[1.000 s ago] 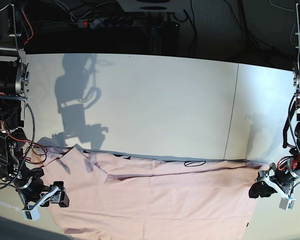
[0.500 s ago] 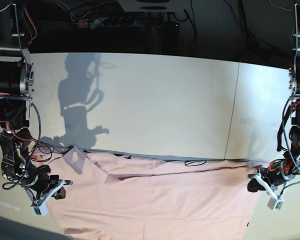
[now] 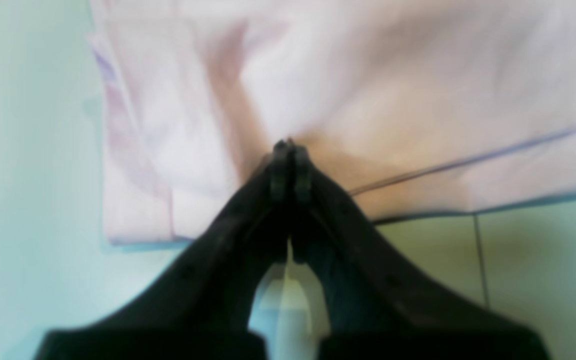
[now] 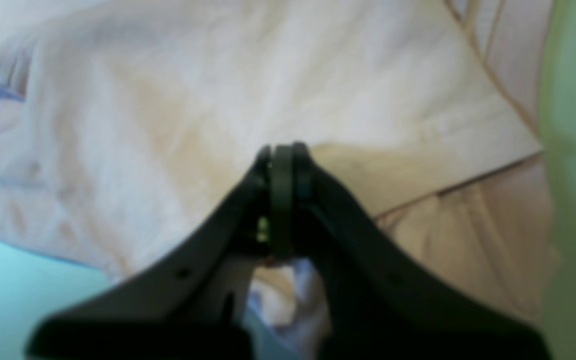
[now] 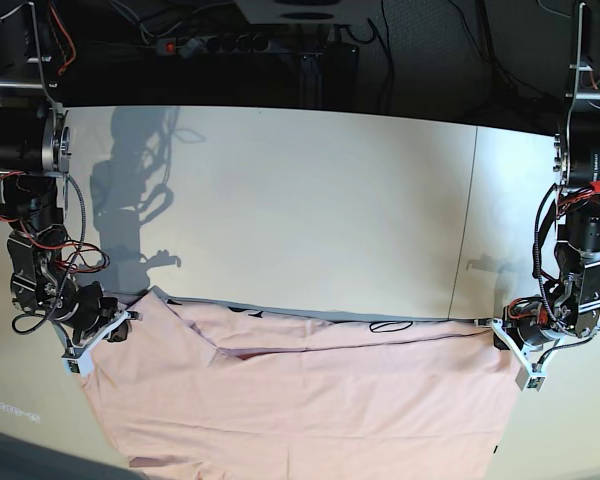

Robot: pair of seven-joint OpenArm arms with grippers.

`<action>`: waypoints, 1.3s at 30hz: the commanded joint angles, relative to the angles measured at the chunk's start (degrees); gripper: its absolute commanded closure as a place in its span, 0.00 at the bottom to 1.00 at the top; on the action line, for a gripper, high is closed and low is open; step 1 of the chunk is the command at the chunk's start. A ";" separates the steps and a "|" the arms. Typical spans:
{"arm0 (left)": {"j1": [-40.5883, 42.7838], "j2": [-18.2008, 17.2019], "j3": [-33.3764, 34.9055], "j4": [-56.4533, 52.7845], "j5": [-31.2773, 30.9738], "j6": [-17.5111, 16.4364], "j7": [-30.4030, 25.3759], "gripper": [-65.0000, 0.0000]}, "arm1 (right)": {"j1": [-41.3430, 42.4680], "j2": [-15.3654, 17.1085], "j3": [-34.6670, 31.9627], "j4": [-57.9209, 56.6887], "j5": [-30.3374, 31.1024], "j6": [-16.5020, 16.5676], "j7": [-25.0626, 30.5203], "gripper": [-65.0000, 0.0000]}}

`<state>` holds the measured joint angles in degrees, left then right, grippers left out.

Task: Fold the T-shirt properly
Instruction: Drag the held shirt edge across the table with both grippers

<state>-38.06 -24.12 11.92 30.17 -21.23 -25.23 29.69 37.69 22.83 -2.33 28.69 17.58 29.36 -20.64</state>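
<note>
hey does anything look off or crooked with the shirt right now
Slightly. The T-shirt lies skewed: a diagonal crease runs from its far edge, a fold line crosses it, and black print peeks out along the far edge. Both the left gripper and right gripper look shut, though their views are blurred.

Blurred, soft wrist views; bright base view with hard arm shadows, bowed edges.

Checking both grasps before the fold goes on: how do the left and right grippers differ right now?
In the base view, the left gripper sits at the T-shirt's right end by a straight hem edge; the right gripper is at the left end, where the cloth is rumpled. The left wrist view shows a table seam close by; the right wrist view shows mostly cloth. Both have their jaws shut near the shirt's far edge; whether either pinches cloth is unclear.
</note>
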 commanded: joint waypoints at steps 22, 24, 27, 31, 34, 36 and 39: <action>2.95 -2.93 -0.26 3.06 -6.49 -8.92 6.32 1.00 | -6.27 1.29 1.44 5.55 9.86 3.28 -15.54 1.00; 5.70 -4.13 -0.26 6.84 -6.86 -8.92 6.88 1.00 | -9.29 1.27 3.06 9.77 9.90 3.48 -16.11 1.00; 10.78 -5.99 -0.26 14.05 -9.01 -8.92 8.59 1.00 | -15.02 1.25 6.43 16.94 9.90 3.45 -16.09 1.00; 17.49 -8.31 -0.26 23.43 -11.61 -8.87 9.35 1.00 | -23.28 1.27 11.30 26.64 10.05 3.45 -16.11 1.00; 21.35 -9.51 -0.26 28.76 -12.48 -8.85 10.64 1.00 | -29.27 1.29 14.73 33.77 10.51 3.48 -16.28 1.00; 23.93 -10.34 -0.26 31.78 -14.86 -8.85 12.11 1.00 | -33.29 1.27 16.72 38.32 11.61 3.48 -17.18 1.00; 27.96 -11.10 -0.44 36.26 -15.67 -8.85 13.22 1.00 | -39.17 1.27 18.99 44.02 13.16 3.50 -17.97 1.00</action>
<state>-10.02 -34.50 11.40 66.22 -37.93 -33.19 40.10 -1.52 23.31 16.53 72.66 32.45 29.56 -35.77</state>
